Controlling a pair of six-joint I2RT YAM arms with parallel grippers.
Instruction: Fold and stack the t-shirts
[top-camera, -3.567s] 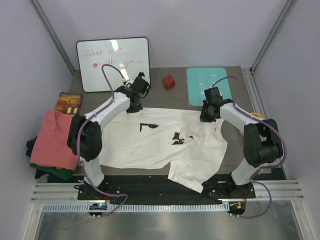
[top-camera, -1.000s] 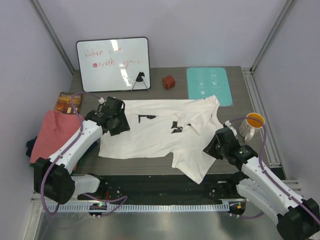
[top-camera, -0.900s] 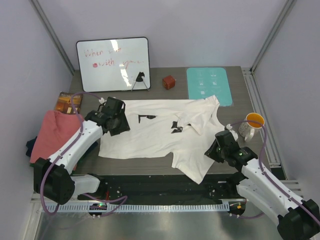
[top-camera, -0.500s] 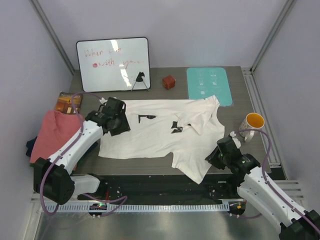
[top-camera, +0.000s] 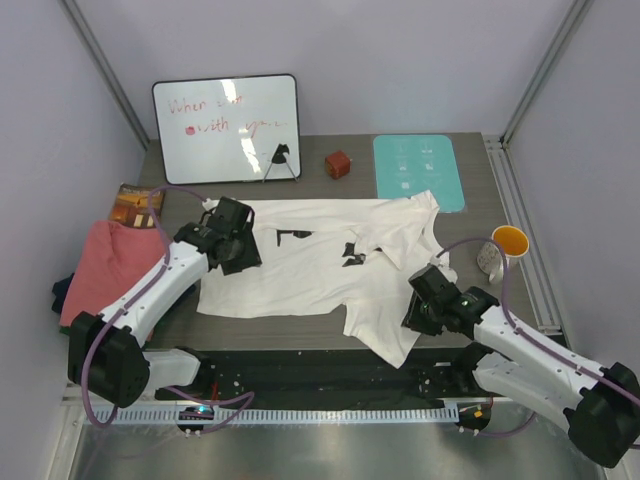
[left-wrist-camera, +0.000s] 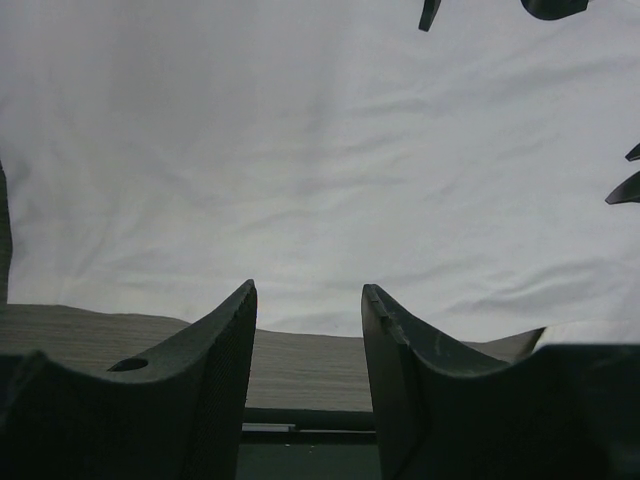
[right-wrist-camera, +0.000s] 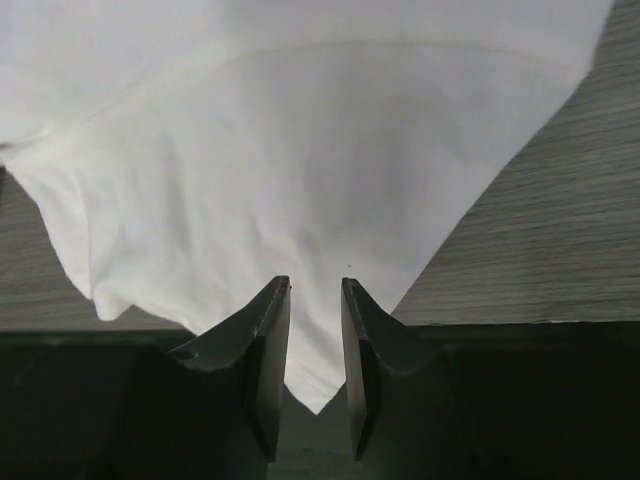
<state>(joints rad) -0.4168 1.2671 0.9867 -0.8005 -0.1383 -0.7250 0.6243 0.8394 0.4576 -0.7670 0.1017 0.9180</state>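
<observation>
A large white t-shirt (top-camera: 310, 270) lies spread on the table, black print facing up, with one corner (top-camera: 385, 340) hanging over the near edge. My left gripper (top-camera: 236, 250) hovers at the shirt's left edge. In the left wrist view it (left-wrist-camera: 308, 290) is open, with white cloth (left-wrist-camera: 300, 150) ahead and nothing between its fingers. My right gripper (top-camera: 420, 312) is at the hanging corner. In the right wrist view it (right-wrist-camera: 315, 283) stands open by a narrow gap above that white point of cloth (right-wrist-camera: 300, 150). A salmon-pink t-shirt (top-camera: 100, 270) lies on darker ones (top-camera: 66, 292) at far left.
At the back stand a whiteboard (top-camera: 226, 128), a red cube (top-camera: 338, 164) and a teal mat (top-camera: 418, 170). A mug with an orange inside (top-camera: 497, 250) sits at the right, close to the right arm. A brown book (top-camera: 135, 205) lies beyond the pink shirt.
My right gripper has moved from near the teal mat to the shirt's hanging corner, and its jaws have widened. The left arm and the shirt have hardly moved.
</observation>
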